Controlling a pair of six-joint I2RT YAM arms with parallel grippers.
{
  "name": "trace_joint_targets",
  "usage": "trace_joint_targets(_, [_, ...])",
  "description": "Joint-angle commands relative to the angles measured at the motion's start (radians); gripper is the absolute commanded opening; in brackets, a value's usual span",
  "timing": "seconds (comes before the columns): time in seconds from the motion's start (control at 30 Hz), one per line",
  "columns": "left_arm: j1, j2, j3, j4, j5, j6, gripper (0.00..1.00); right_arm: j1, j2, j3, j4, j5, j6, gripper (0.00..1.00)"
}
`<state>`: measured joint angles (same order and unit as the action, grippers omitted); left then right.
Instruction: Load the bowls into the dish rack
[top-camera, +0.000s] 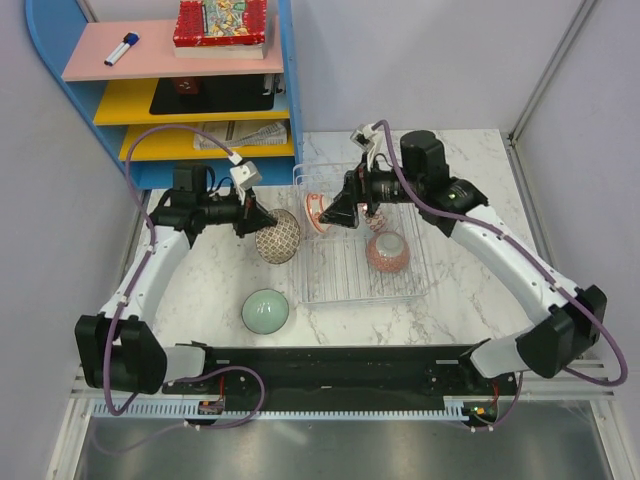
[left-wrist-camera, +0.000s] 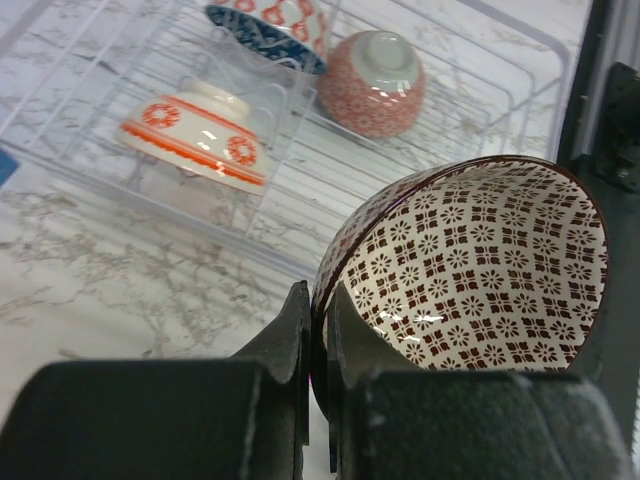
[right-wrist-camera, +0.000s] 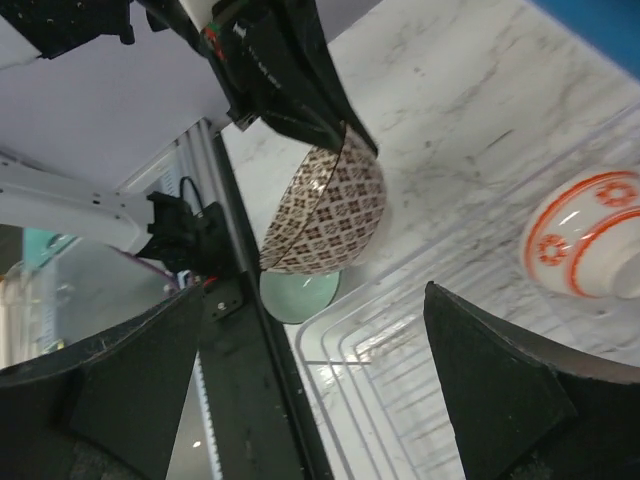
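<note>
My left gripper (top-camera: 262, 217) is shut on the rim of the brown lattice bowl (top-camera: 278, 237), one finger inside and one outside (left-wrist-camera: 322, 335), and holds it tilted just left of the clear dish rack (top-camera: 345, 285). In the rack lie an upturned orange-red floral bowl (top-camera: 388, 252), a white bowl with orange medallions (top-camera: 315, 212) and a blue-lined red-white bowl (left-wrist-camera: 268, 28). The pale green bowl (top-camera: 266, 311) sits on the table at the front left. My right gripper (top-camera: 333, 214) hovers open and empty over the rack's left end (right-wrist-camera: 315, 300). No grey speckled bowl shows.
A blue shelf unit (top-camera: 190, 150) with books, a marker and papers stands at the back left, close behind the left arm. White walls enclose the marble table (top-camera: 470, 150) on both sides. The black base rail (top-camera: 330, 365) runs along the near edge.
</note>
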<state>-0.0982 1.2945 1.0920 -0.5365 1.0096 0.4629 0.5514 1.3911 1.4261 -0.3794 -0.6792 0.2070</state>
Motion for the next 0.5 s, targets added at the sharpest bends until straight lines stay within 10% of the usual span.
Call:
trace_joint_targets(0.0, [-0.015,-0.064,-0.007,0.222,-0.14,-0.144,0.02,-0.011,0.088,-0.05,0.108,-0.292,0.201,0.98])
trace_joint_targets(0.47, [-0.116,-0.101,0.016,0.28,-0.192,-0.196,0.02,-0.01,0.187,-0.122,0.336,-0.433,0.384,0.98])
